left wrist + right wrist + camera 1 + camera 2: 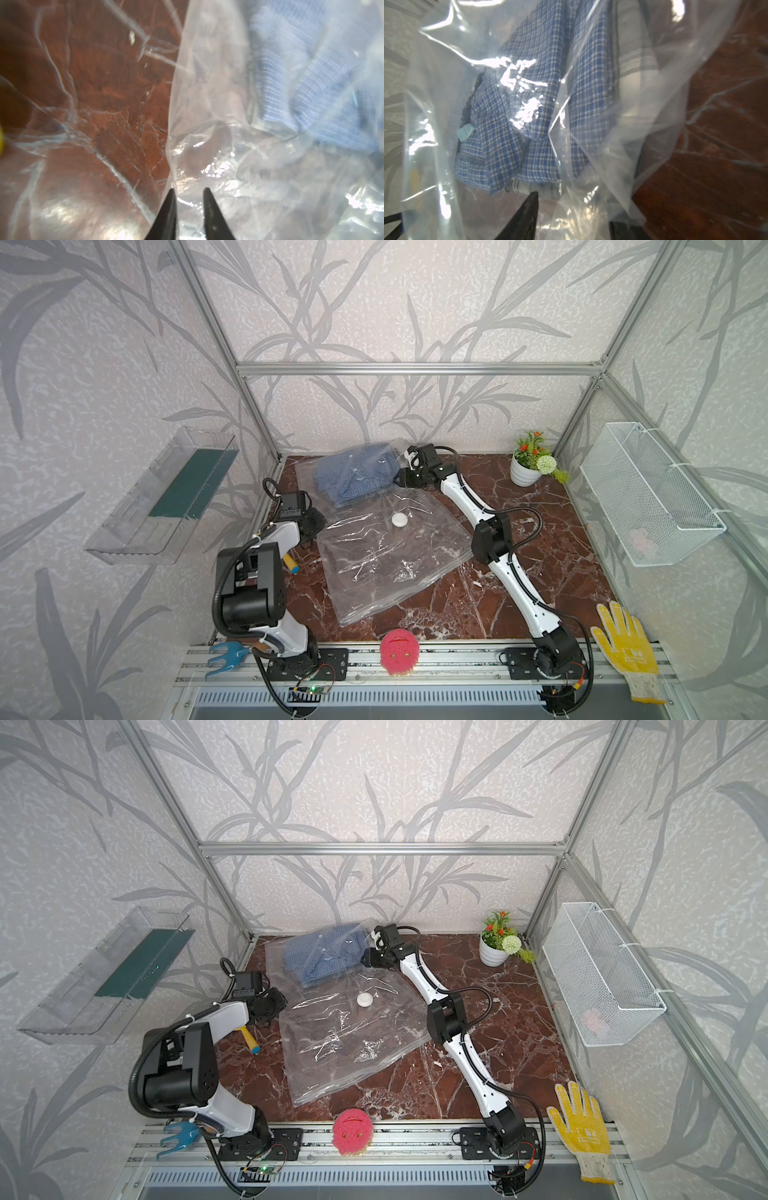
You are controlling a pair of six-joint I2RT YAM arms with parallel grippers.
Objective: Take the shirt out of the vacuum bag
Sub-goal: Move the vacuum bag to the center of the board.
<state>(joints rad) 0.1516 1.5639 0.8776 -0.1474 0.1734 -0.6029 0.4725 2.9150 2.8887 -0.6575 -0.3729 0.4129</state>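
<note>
Shirt (353,475) lies inside the vacuum bag (386,556); with our left pincer (188,189) narrowly parted and right pincer (573,207) wide, we could pinch only film and drag both along.

Reaching far out with the right arm (492,537), elbow nearly straight, right fingers (527,216) spread wide. Folded in close on the left arm (249,585), wrist low, left fingers (168,214) parted just narrowly.

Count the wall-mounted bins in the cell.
2: a clear plastic bin on the left wall and a white wire basket on the right wall. The back wall shows none; none seems hidden.
</note>
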